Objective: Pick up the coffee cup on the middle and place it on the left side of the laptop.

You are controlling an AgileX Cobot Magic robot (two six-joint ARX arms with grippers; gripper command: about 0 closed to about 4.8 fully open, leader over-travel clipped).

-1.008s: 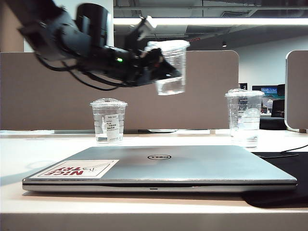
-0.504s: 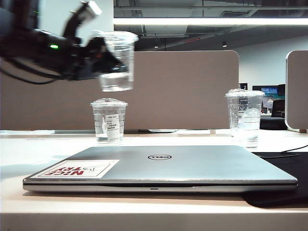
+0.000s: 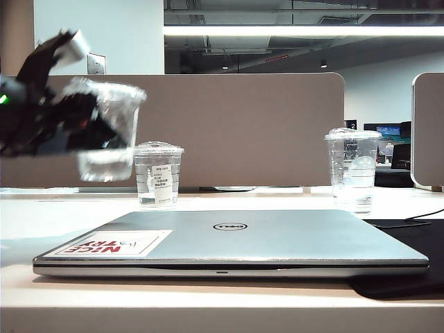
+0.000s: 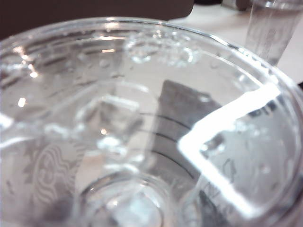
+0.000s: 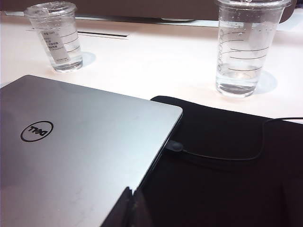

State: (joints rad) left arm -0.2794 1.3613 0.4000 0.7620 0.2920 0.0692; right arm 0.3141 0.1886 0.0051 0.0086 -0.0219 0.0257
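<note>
In the exterior view a white table (image 3: 41, 222) stands before a beige partition (image 3: 277, 125) in an office, and on it lie one laptop (image 3: 236, 243), a labelled cup (image 3: 157, 173) and a tall cup (image 3: 352, 170), while the left gripper (image 3: 83, 128) holds the coffee cup (image 3: 107, 132) in the air left of the laptop, making three cups. The left wrist view is filled by the coffee cup (image 4: 142, 132) clasped between the fingers. The right wrist view shows a black mat (image 5: 227, 165) and cable (image 5: 222, 153) beside the laptop (image 5: 75, 146); the right gripper (image 5: 129, 208) is a dark tip whose opening I cannot tell.
</note>
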